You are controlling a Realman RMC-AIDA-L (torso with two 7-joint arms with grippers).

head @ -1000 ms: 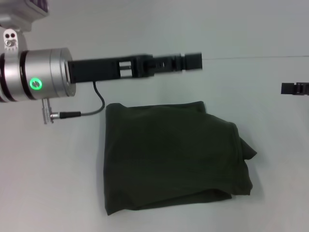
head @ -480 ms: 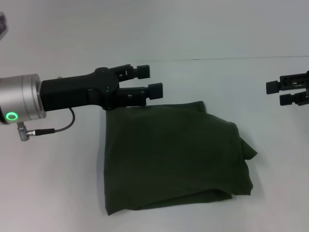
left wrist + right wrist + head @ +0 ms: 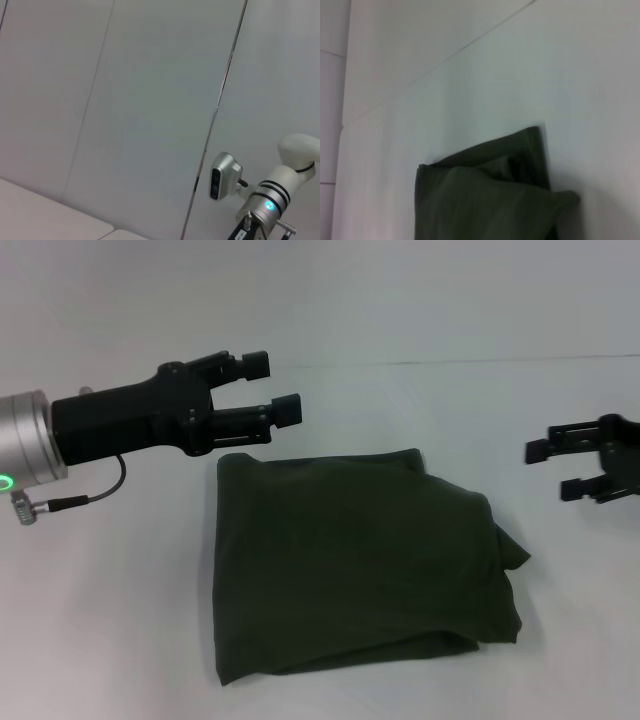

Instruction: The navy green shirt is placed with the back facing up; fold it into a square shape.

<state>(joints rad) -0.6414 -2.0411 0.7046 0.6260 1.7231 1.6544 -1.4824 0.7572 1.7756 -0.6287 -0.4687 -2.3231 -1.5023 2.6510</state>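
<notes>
two end effectors hung above the counter (image 3: 110, 620), neither touching the navy green shirt (image 3: 350, 565). the shirt lay folded into a rough square in the middle of the white counter, plain side up, with layered edges bunched along its right side and a small flap poking out at the right edge. no lettering showed.

the left end effector (image 3: 265, 387) reached in from the left on a black body behind a silver wrist ring with a green light. its two fingers were spread apart with nothing between them. it sat over bare counter just beyond the shirt's far left corner, close to that corner but clear of the cloth.

the right end effector (image 3: 552, 468) entered from the right edge, fingers parted and empty, pointing toward the shirt. it stood well apart from the shirt's right side, about level with the far edge.

in the right wrist view the shirt (image 3: 490, 200) showed as stacked dark folds on the pale counter. the left wrist view showed only a wall and the other arm's wrist.
</notes>
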